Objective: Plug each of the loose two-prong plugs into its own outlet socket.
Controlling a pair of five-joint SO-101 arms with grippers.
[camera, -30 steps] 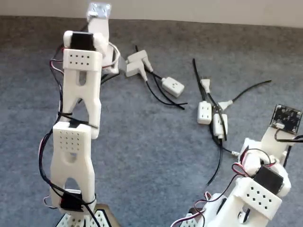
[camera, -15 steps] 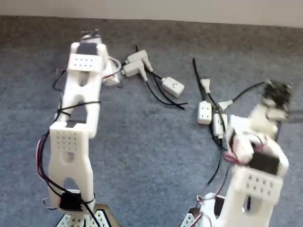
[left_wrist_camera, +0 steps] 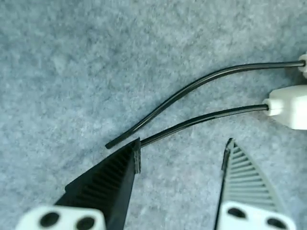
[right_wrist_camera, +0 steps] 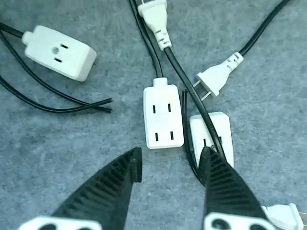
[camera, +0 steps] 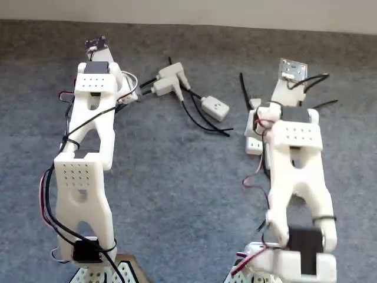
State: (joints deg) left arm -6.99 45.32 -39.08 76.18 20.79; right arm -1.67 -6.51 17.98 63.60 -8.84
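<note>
This looks like a robotics test setup. A white left arm (camera: 88, 171) and right arm (camera: 294, 159) stand on a grey-carpeted desk (camera: 177, 188) by a pale wall (camera: 235, 9).

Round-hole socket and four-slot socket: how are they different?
The round-hole socket has two slots and a round hole; the four-slot socket has two pairs of slots. The round-hole socket lies alone, askew; the four-slot socket lies beside another socket, ahead of the right end effector. Both are white with nothing plugged in.
</note>
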